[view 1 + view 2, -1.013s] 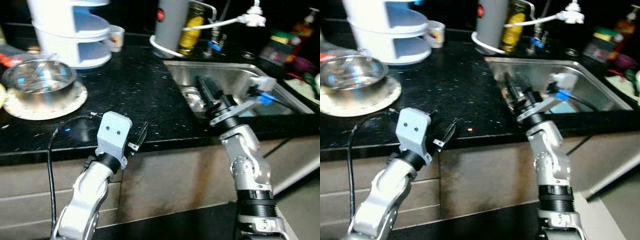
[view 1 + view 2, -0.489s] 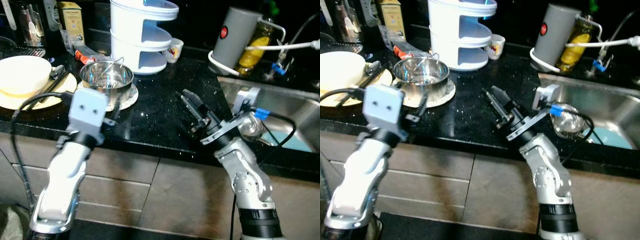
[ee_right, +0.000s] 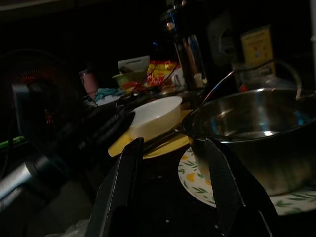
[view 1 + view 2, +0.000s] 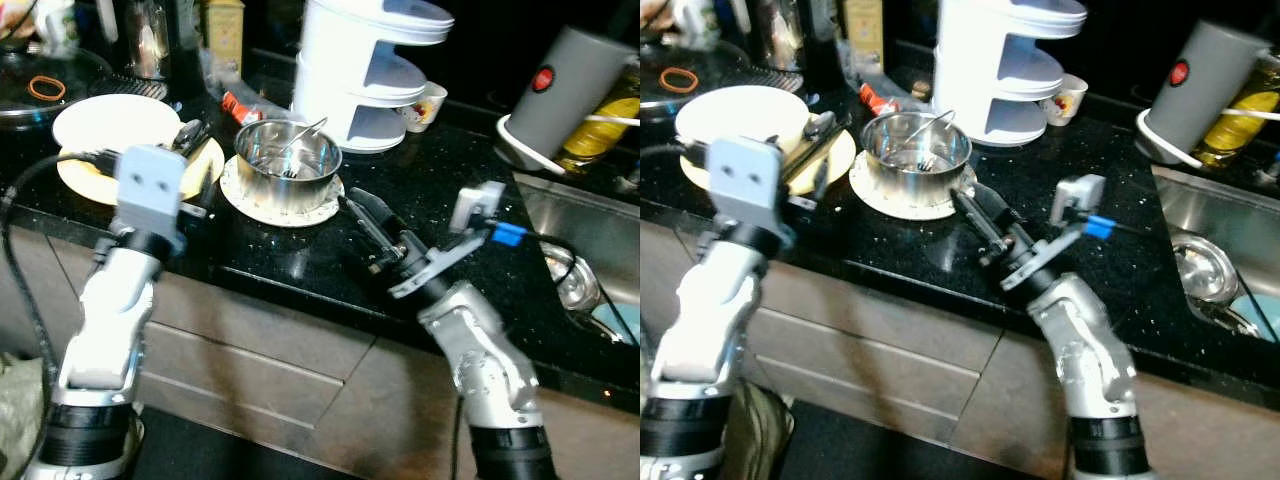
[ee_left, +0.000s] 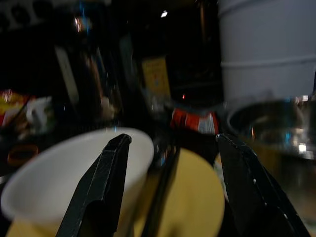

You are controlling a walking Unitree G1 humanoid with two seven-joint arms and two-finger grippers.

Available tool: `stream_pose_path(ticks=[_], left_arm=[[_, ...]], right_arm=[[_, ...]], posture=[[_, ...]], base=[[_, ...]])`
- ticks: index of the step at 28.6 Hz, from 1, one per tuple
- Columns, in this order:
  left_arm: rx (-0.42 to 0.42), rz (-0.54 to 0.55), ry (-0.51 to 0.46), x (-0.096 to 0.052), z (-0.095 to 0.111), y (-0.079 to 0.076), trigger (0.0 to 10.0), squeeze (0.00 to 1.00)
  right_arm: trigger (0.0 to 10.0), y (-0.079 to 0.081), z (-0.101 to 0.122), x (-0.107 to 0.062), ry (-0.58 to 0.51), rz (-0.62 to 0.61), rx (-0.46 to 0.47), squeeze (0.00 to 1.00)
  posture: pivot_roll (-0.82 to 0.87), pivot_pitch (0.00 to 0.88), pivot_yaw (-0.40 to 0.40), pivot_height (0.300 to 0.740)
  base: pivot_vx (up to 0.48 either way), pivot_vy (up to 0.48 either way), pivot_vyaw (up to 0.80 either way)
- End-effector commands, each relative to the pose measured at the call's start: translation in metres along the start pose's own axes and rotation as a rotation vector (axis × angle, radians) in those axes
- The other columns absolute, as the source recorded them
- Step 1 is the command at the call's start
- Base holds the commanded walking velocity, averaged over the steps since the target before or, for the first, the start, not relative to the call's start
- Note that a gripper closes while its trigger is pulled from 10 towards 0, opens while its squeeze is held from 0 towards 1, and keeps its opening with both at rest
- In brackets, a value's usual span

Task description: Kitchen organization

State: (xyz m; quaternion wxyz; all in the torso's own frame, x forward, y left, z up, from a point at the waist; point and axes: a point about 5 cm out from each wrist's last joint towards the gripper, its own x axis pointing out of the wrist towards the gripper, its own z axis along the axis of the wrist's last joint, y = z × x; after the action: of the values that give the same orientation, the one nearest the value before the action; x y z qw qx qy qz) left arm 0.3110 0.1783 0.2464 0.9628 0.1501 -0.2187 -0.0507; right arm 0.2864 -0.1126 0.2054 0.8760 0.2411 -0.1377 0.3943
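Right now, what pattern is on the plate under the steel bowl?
White plate with yellow and green leafy print; clearest in right wrist view.

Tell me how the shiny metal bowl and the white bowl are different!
The metal bowl is silvery and mirror-like; the white bowl is plain and matte. The metal bowl sits on a patterned white plate; the white bowl sits on a yellow plate. A thin utensil pokes out of the metal bowl, while dark utensils lie beside the white bowl on its plate. Both stand upright on the black counter.

Left gripper [image 5: 170, 185] raised, fingers spread, right gripper [image 3: 173, 190] reaching forward, fingers parted, both empty
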Motion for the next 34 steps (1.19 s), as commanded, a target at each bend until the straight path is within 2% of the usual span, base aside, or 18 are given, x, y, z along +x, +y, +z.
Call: stream_pose_path(ticks=[1,3,5,6,9,10,12,16,23,34], left_arm=[[-0.021,-0.050,-0.028,0.004,0.004,-0.010,10.0,0.00],[-0.038,-0.069,-0.038,0.005,0.006,-0.014,10.0,0.00],[-0.086,-0.113,-0.059,0.007,0.010,-0.026,10.0,0.00],[-0.086,-0.113,-0.059,0.007,0.010,-0.026,10.0,0.00],[-0.108,-0.138,-0.058,0.006,0.011,-0.032,10.0,0.00],[-0.127,-0.182,-0.041,0.004,0.008,-0.042,10.0,0.00],[-0.134,-0.199,-0.036,0.003,0.007,-0.046,10.0,0.00],[-0.158,-0.198,-0.039,0.003,0.008,-0.050,10.0,0.00],[-0.191,-0.203,-0.050,0.003,0.010,-0.057,10.0,0.00],[-0.193,-0.201,-0.050,0.003,0.010,-0.057,10.0,0.00]], right_arm=[[10.0,0.001,0.004,-0.004,-0.006,-0.003,-0.007,0.00],[10.0,0.001,0.004,-0.004,-0.011,-0.003,-0.005,0.00],[10.0,0.000,0.004,-0.004,-0.029,-0.029,0.016,0.00],[10.0,0.000,0.004,-0.004,-0.029,-0.029,0.016,0.00],[10.0,0.000,0.004,-0.004,-0.035,-0.034,0.023,0.00],[10.0,-0.001,0.005,-0.003,-0.050,-0.051,0.039,0.00],[10.0,-0.002,0.005,-0.003,-0.055,-0.058,0.041,0.00],[10.0,-0.003,0.007,-0.003,-0.064,-0.068,0.045,0.00],[10.0,-0.004,0.008,-0.003,-0.074,-0.085,0.047,0.00],[10.0,-0.005,0.009,-0.004,-0.076,-0.092,0.044,0.00]], posture=[[0.14,0.016,-0.185,0.740],[0.14,0.016,-0.185,0.740],[0.14,0.015,-0.182,0.740],[0.14,0.015,-0.182,0.740],[0.14,0.017,-0.180,0.740],[0.14,0.020,-0.177,0.740],[0.14,0.022,-0.176,0.740],[0.14,0.025,-0.173,0.740],[0.15,0.026,-0.171,0.740],[0.14,0.027,-0.169,0.740]], base=[[0.000,0.000,0.79],[0.000,0.000,0.79],[0.000,0.000,0.69],[0.000,0.000,0.59],[0.000,0.000,0.00],[0.000,-0.428,0.00],[0.000,-0.428,0.00],[0.000,-0.429,0.00],[0.000,0.000,0.00],[0.000,0.000,0.00]])
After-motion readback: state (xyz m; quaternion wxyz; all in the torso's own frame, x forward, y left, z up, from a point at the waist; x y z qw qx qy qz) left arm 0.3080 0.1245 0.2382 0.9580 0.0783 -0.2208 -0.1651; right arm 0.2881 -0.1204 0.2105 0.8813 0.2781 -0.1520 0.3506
